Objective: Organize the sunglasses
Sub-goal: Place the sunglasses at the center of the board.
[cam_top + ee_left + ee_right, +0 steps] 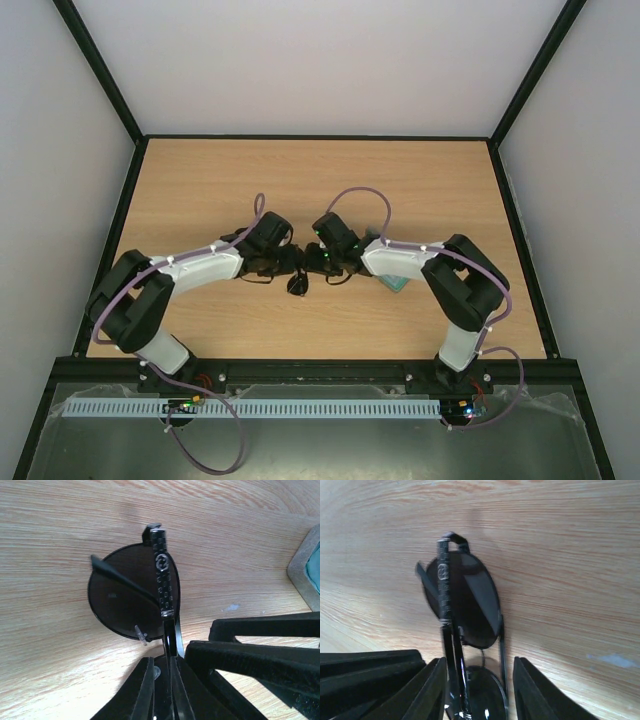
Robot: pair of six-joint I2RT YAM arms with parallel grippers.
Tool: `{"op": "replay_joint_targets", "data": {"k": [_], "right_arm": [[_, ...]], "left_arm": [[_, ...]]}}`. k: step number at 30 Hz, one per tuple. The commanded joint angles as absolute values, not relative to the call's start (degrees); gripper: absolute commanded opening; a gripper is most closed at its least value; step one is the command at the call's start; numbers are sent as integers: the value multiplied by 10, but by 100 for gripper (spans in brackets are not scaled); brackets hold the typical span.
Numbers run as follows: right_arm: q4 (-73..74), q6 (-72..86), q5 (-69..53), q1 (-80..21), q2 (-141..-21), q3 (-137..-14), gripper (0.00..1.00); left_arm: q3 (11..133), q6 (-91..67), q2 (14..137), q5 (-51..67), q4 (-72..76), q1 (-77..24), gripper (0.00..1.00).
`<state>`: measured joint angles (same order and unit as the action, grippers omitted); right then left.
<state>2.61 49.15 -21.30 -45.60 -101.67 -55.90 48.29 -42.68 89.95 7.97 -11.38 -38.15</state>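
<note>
The sunglasses have dark oval lenses and slim temples folded across them, and they lie at the table's middle between both grippers. In the left wrist view my left gripper is slightly open over the sunglasses; the patterned temple runs over the lens. In the right wrist view my right gripper is open, its fingers standing either side of the sunglasses, with the folded temples close to its left finger. The two grippers face each other.
The grey case with green lining lies partly under the right arm, and its corner shows in the left wrist view. The right gripper's black fingers cross the left wrist view. The table's black frame edges bound the wood surface.
</note>
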Motion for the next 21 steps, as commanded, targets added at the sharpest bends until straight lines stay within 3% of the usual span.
{"op": "replay_joint_targets", "data": {"k": [1, 10, 15, 19, 21], "right_arm": [[92, 473, -156, -460, -1003, -575, 42], [154, 434, -100, -460, -959, -568, 42], [217, 396, -44, -461, -924, -596, 42], [275, 371, -19, -485, -948, -653, 42], [278, 374, -18, -501, -966, -672, 42]], "left_arm": [[473, -430, 882, 70, -115, -381, 13], [468, -428, 835, 63, -143, -378, 14], [463, -425, 787, 61, -172, -362, 23], [451, -417, 739, 61, -192, -335, 41], [443, -410, 714, 60, -201, -319, 65]]}}
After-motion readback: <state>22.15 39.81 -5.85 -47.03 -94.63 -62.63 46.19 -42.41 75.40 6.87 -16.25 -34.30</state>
